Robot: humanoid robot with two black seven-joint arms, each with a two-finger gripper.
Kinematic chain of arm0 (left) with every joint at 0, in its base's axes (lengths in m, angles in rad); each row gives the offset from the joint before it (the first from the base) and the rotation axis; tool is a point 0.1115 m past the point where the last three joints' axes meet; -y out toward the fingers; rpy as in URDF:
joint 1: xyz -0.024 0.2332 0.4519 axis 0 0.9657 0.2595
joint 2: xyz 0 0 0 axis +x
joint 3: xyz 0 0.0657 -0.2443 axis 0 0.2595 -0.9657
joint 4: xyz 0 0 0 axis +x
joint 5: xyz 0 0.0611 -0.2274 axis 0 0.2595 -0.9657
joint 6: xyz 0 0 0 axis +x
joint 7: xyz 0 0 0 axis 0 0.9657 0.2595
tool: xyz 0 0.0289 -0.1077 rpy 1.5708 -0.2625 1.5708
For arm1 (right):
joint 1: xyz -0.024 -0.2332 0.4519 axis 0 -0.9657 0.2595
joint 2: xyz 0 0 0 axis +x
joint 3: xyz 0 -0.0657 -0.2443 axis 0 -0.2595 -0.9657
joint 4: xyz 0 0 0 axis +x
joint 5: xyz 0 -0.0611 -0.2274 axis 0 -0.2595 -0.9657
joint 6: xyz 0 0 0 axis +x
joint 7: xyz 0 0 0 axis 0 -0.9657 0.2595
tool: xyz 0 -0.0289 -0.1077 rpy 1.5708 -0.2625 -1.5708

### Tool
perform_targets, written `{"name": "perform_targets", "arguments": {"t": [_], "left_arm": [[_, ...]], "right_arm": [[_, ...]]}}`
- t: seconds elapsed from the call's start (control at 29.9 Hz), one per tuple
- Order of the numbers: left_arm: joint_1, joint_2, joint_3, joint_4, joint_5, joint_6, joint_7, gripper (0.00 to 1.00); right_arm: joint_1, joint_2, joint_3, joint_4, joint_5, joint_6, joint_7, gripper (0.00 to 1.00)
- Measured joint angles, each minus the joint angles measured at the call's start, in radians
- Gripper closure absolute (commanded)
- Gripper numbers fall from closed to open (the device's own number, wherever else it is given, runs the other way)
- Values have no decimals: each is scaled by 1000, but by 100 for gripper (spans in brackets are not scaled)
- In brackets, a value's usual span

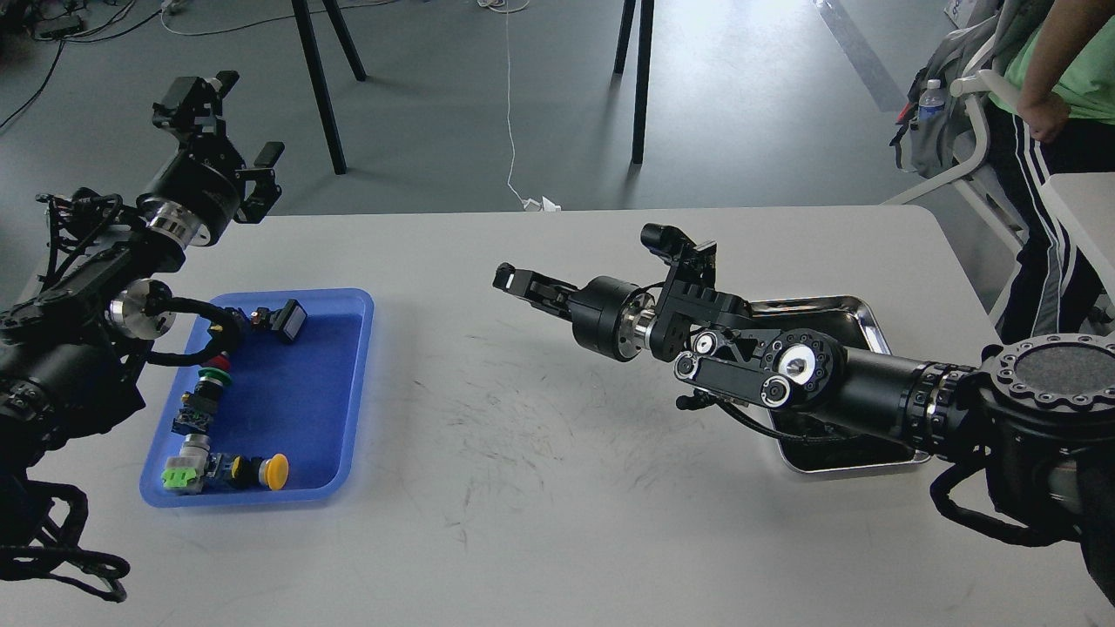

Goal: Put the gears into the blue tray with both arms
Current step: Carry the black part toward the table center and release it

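Right arm crosses metal tray; right gripper narrow over bare table; left gripper wide beyond blue tray.

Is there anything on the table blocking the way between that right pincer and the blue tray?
Nothing visible does. The right pincer hangs over bare table, and the stretch from there to the blue tray holds no objects. Inside the tray, gears line the left side; its right half is open. No gears can be made out elsewhere.
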Motion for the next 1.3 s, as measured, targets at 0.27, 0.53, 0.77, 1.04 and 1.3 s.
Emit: {"name": "perform_targets", "arguments": {"t": [0.27, 0.53, 0.77, 1.04, 1.3], "left_arm": [[0, 18, 0, 0, 0, 0, 0, 1], [-4, 44, 1, -2, 1, 0, 0, 1], [-5, 48, 1, -2, 1, 0, 0, 1], [-5, 47, 1, -2, 1, 0, 0, 1], [-5, 47, 2, -1, 1, 0, 0, 1]], "right_arm": [[-28, 0, -54, -2, -61, 120, 29, 98], [-52, 0, -81, -13, -70, 149, 49, 97], [-62, 0, -82, -26, -70, 158, 49, 73], [-62, 0, -81, -32, -68, 176, 44, 55], [-62, 0, -84, -32, -68, 177, 43, 50]]}}
